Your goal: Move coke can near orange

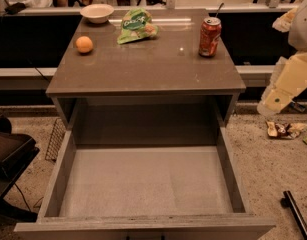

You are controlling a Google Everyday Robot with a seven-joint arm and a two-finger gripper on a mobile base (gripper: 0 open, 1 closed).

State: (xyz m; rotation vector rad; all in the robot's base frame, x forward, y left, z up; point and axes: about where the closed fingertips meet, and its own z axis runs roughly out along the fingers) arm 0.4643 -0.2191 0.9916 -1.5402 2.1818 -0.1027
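Note:
The red coke can (210, 36) stands upright at the back right of the brown cabinet top (143, 69). The orange (84, 44) lies at the back left of the same top, far from the can. My arm's cream links (285, 81) hang at the right edge of the view, beside the cabinet and above the level of its top. My gripper shows there too, not far to the right of the can and far from the orange.
A green snack bag (136, 25) lies between the orange and the can, and a white bowl (97, 12) stands behind the orange. The cabinet's large drawer (143, 184) is pulled open in front. Wrappers (283, 129) lie on the floor at the right.

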